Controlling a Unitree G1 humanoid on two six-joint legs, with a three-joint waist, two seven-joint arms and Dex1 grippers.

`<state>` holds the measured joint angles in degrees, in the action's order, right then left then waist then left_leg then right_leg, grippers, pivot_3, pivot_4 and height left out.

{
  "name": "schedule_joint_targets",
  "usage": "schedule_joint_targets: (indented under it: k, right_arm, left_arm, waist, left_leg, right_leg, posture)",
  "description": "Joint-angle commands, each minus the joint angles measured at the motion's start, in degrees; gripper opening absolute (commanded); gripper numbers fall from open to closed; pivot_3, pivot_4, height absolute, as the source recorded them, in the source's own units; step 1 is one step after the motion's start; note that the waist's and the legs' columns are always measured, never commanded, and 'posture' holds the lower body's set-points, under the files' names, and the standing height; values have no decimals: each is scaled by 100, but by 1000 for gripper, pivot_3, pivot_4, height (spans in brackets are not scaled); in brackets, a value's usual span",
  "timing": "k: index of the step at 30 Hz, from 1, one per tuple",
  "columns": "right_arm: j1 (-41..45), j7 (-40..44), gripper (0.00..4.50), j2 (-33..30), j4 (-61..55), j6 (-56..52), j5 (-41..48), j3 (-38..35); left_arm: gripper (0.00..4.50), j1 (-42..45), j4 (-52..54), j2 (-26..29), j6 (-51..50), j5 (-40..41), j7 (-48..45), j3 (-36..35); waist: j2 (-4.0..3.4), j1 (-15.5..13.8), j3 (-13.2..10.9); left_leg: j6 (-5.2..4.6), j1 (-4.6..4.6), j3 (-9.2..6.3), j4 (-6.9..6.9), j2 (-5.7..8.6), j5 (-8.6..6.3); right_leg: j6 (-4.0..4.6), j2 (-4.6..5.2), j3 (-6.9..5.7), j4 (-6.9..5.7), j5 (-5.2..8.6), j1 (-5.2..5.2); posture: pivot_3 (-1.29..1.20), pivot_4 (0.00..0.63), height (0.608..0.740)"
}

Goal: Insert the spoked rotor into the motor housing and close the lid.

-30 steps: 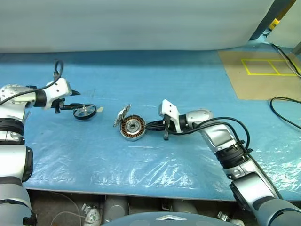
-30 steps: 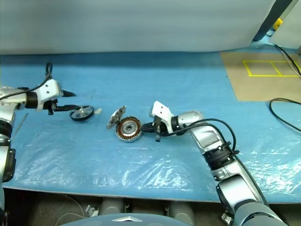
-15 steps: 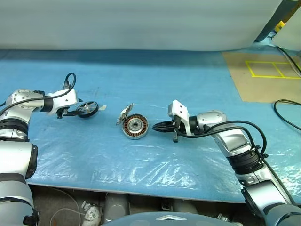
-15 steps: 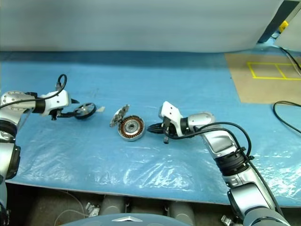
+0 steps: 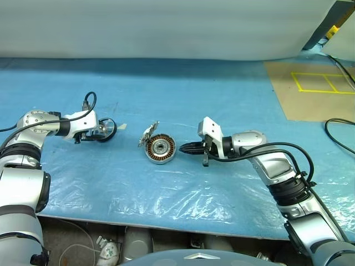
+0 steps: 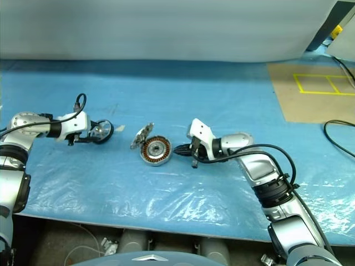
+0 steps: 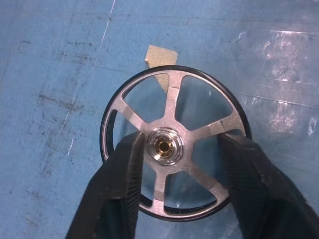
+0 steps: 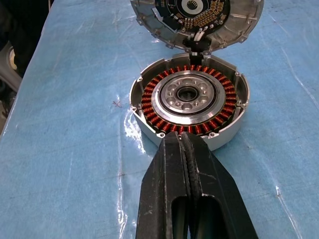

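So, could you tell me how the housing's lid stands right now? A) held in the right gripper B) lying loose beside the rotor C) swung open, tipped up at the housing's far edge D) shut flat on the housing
C: the lid stands tipped up at the far edge of the housing, its inner face showing, and the copper windings lie bare; the shut right gripper holds nothing.

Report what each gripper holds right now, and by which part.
Neither holds anything yet. The left gripper has open fingers straddling the spoked rotor, one through its spokes beside the hub. The right gripper is shut, empty.
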<state>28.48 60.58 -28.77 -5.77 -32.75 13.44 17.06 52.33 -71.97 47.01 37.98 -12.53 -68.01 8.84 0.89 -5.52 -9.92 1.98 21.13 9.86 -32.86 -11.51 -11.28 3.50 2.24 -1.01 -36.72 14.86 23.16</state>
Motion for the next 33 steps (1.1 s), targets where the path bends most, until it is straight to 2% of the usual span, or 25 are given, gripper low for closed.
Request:
schedule_joint_targets:
  k: [1, 2, 3, 9, 18, 23, 27, 33]
  right_arm:
    - [81, -36, 0, 19, -100, 121, 70, -92]
    - [85, -42, 0, 20, -92, 131, 69, -92]
    - [91, -49, 0, 24, -88, 141, 69, -91]
    - [149, -66, 0, 64, -32, 165, 68, -71]
    - [254, -18, 0, 53, 120, 306, 44, -76]
    - [299, -34, 0, 111, 231, 416, 44, -71]
    - [380, 44, 0, 247, 497, 599, -18, 66]
    - [556, 157, 0, 366, 811, 779, -100, 149]
  left_arm:
    - [1229, -16, -7, 110, -122, 76, -98, -101]
    - [942, -21, -5, 118, -129, 74, -83, -108]
    - [908, -37, 0, 136, -116, 23, 25, -89]
    - [908, -149, 20, 138, -138, 57, -8, -117]
    - [908, -345, 400, 287, -508, 943, -941, -786]
    - [908, -1021, 1320, 484, -1103, 1826, -1518, -1366]
    - [908, -1826, 1953, 642, -1159, 1888, -1306, -1473]
    - [908, -2644, 3132, 494, -1553, 2093, -1245, -1386]
  waist:
    - [0, 0, 0]
    - [0, 0, 0]
    - [0, 0, 0]
    - [-2, 3, 1]
    - [-2, 6, 0]
    - [-2, 10, 0]
    - [-3, 12, -1]
    - [-5, -12, -1]
  left_leg:
    - [0, -1, 0, 0, 1, 0]
    - [0, -1, 0, 0, 1, 0]
    - [0, -1, -1, 0, 1, 0]
    - [3, -6, -2, 0, 1, 2]
    - [3, -3, -2, 1, 1, 2]
    - [3, -1, -2, 4, -3, 2]
    - [3, -3, 0, 6, -4, 2]
    - [3, 0, 1, 3, -6, 3]
  right_leg:
    - [0, 1, 0, 0, 0, -1]
    - [0, 1, 0, 0, 0, -1]
    - [0, 2, -1, 0, 0, -2]
    - [0, 2, -1, -3, 0, -3]
    - [1, 3, -3, 0, 0, -4]
    - [5, 1, -7, 0, 2, 0]
    - [7, 3, -8, 0, 3, 0]
    - [12, 8, -17, -3, 6, -3]
  posture:
    - [0, 150, 740]
    - [0, 150, 740]
    - [0, 150, 740]
    - [0, 150, 740]
    - [0, 150, 740]
    - [0, 150, 740]
    - [0, 150, 740]
    - [0, 150, 740]
